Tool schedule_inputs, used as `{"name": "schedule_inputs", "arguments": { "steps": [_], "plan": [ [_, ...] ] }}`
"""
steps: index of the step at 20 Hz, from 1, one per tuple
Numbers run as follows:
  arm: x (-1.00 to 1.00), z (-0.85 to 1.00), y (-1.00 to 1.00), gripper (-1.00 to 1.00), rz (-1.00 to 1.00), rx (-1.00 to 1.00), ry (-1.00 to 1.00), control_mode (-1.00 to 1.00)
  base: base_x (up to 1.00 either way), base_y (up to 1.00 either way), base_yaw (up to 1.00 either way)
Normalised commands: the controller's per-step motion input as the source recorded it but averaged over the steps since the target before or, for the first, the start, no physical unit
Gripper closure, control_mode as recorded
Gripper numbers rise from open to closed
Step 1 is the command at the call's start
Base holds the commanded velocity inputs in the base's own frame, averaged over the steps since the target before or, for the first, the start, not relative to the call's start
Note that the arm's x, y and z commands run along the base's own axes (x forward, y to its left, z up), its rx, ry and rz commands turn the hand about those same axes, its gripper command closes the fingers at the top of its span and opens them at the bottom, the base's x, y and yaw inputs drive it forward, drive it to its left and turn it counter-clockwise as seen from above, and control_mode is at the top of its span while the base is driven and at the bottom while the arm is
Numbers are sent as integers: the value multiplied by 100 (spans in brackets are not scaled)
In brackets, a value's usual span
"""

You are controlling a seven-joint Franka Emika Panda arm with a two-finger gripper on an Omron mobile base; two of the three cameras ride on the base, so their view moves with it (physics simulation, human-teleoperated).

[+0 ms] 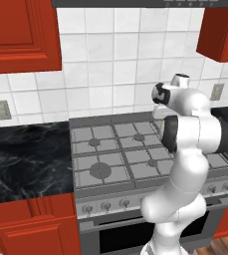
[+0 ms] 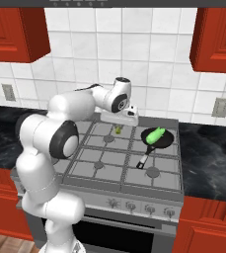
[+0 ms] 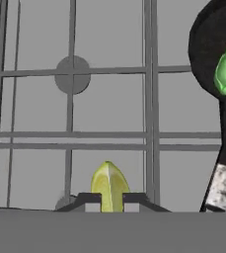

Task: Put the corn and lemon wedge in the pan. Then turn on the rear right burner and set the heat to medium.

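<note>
In the left base view the arm's white bulk is standing between the camera and the right half of the stove [image 1: 135,149]. Grates and grey burner caps are showing on the near and left side, and nothing of the task's things can be told from here.

In the right base view the gripper [image 2: 118,129] is hanging above the rear middle of the stove with the lemon wedge [image 2: 118,130] showing as a small yellow-green speck under the hand. The pan [image 2: 158,138] is sitting on the rear right burner — to the robot's right of the gripper, near but clearly apart — and the corn [image 2: 156,134] is already lying inside it, its long axis running diagonally across the pan. The pan's handle [image 2: 145,159] is pointing toward the stove front. So the coming move looks like a carry to the right, over the pan's rim.

In the hand view the two finger tips are pinched on the wedge's lower part, its pointed end sticking up away from the hand, with the grate well below. The pan is appearing at the upper right with the green corn in it, and the handle's pale tip [image 3: 218,187] is lying at the lower right. This view is settling the grip; the right base view is giving the lift and the gap to the pan.
</note>
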Motion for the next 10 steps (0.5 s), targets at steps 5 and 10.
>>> {"name": "schedule_inputs", "arguments": {
  "steps": [5, 10],
  "plan": [
    [0, 0, -87, 100, -9, -2, 0, -100, 0, 0, 0],
    [6, 0, -77, 100, -13, -2, 0, -100, 0, 0, 0]
  ]
}}
